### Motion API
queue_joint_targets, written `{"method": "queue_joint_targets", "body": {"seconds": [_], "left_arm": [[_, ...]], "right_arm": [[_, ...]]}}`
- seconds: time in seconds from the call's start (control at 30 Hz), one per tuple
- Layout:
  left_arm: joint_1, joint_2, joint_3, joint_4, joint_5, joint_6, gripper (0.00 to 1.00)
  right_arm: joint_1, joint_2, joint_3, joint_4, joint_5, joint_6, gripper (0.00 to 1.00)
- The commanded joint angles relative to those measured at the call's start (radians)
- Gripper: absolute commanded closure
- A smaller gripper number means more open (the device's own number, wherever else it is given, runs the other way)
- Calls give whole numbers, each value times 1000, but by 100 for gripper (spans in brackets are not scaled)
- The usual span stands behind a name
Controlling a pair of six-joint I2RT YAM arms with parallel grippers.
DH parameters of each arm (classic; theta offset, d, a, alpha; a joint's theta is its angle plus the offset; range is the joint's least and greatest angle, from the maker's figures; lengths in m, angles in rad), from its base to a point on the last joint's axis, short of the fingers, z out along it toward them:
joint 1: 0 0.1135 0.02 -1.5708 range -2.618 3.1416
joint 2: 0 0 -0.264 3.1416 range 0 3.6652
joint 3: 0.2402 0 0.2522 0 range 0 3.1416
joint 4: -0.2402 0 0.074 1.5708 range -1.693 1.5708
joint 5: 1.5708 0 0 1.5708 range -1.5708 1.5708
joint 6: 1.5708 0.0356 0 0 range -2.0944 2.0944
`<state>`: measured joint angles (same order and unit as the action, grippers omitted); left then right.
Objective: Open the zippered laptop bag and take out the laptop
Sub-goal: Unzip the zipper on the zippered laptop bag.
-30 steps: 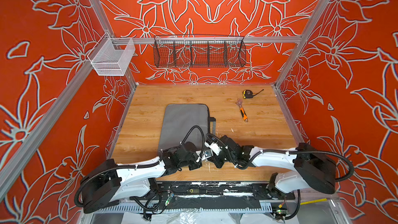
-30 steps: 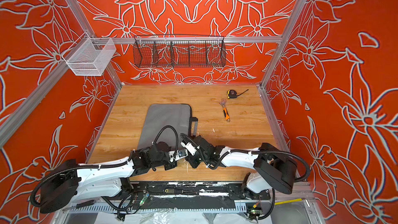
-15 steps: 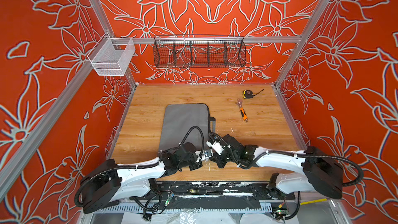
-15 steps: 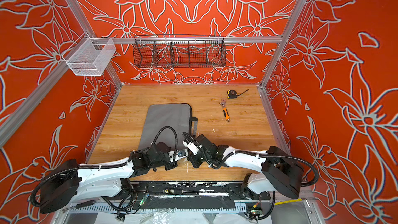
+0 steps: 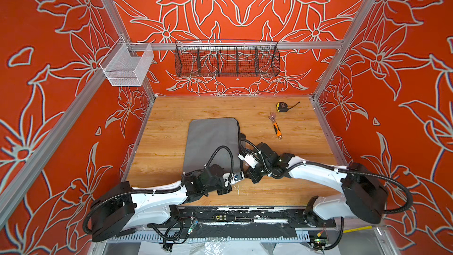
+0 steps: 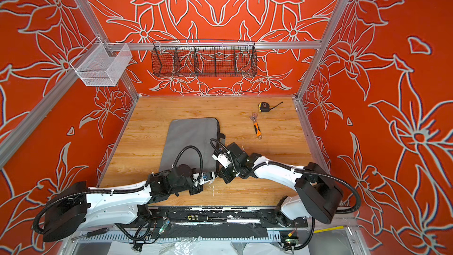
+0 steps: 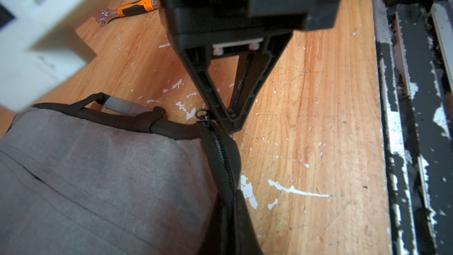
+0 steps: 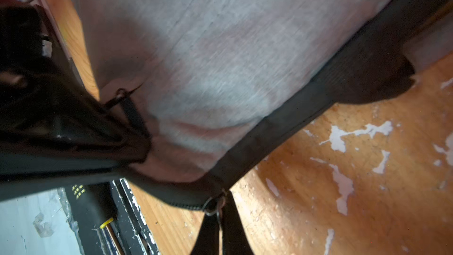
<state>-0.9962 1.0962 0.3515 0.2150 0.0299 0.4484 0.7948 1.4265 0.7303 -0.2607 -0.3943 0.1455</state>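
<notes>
The grey laptop bag (image 5: 212, 143) lies flat on the wooden table (image 5: 282, 163) in both top views, zipped as far as I can see. The laptop is hidden inside it. My left gripper (image 7: 234, 199) is shut on the black zipper band (image 7: 221, 148) at the bag's near right corner. My right gripper (image 8: 219, 213) is shut on the metal zipper pull (image 8: 215, 204) at that same corner, with its fingers (image 7: 220, 109) angled down at the table beside the bag. The bag's black handle (image 7: 117, 116) lies along its right edge.
An orange-handled wrench (image 5: 275, 126) and a yellow-black tape measure (image 5: 282, 106) lie at the table's far right. A black wire basket (image 5: 226, 60) and a white mesh basket (image 5: 127, 67) hang on the walls. A black rail (image 5: 245, 217) runs along the front edge.
My right arm has swung outward to the right, and its gripper has shifted slightly right at the bag's corner. The left arm has stayed put.
</notes>
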Motion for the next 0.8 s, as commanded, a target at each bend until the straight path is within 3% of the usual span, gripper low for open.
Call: {"method": "queue_joint_targets", "body": {"seconds": [0.0,0.43,0.57,0.77], "left_arm": [[-24,-60,-10,-111,11,6,100],[-31,-256,-71,-177,42,-101,100],[-40,-266,-57,-208,34,-118,100],[-47,-398,-84,-237,19,-166,100]], "right_arm": [[-72,60,49,-70,107,-52,100],[-133,142,28,166,118,0,100],[-183,168,50,189,90,-4,100],[-226,214,78,218,85,-5,100]]}}
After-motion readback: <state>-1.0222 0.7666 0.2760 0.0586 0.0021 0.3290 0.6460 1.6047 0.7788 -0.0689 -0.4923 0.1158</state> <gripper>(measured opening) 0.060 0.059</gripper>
